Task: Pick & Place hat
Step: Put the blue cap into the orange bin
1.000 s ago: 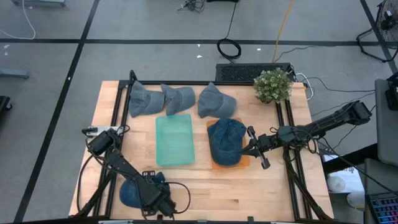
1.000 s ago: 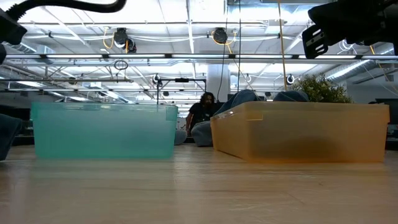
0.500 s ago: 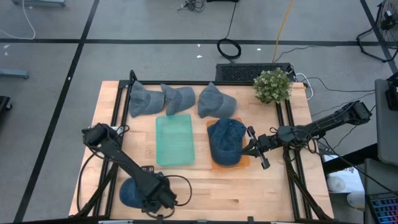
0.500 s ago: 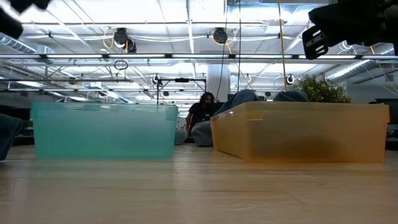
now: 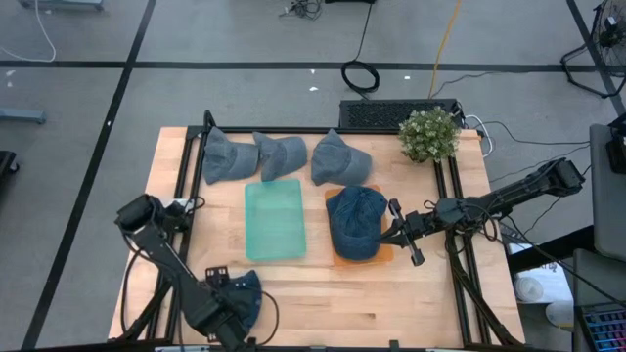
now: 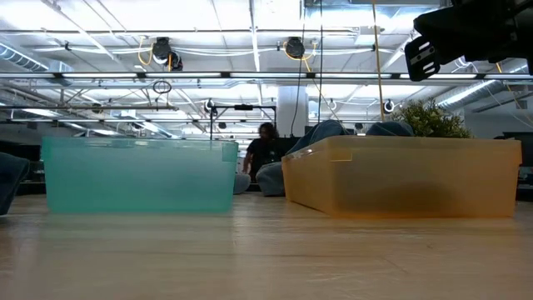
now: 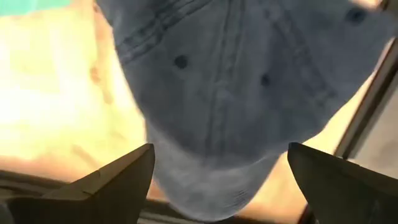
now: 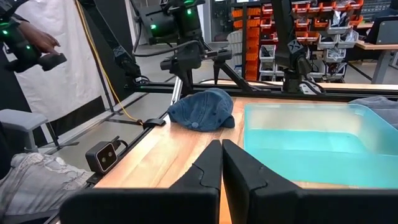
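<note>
Left tool (image 7: 217,168) hangs spread wide over the cap (image 7: 249,87), lower left of the high view. Soft, light denim, I judge: pinch the crown's edge. Right tool (image 8: 222,163) is pressed together, idle.

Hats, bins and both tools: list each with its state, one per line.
Left tool: open, above the near-left hat.
Right tool: shut, empty, beside the orange bin.
Near-left hat: on the table, ungrasped.
Dark blue hat: resting in the orange bin.
Teal bin: empty.
Three grey hats: in a row at the far edge.
</note>
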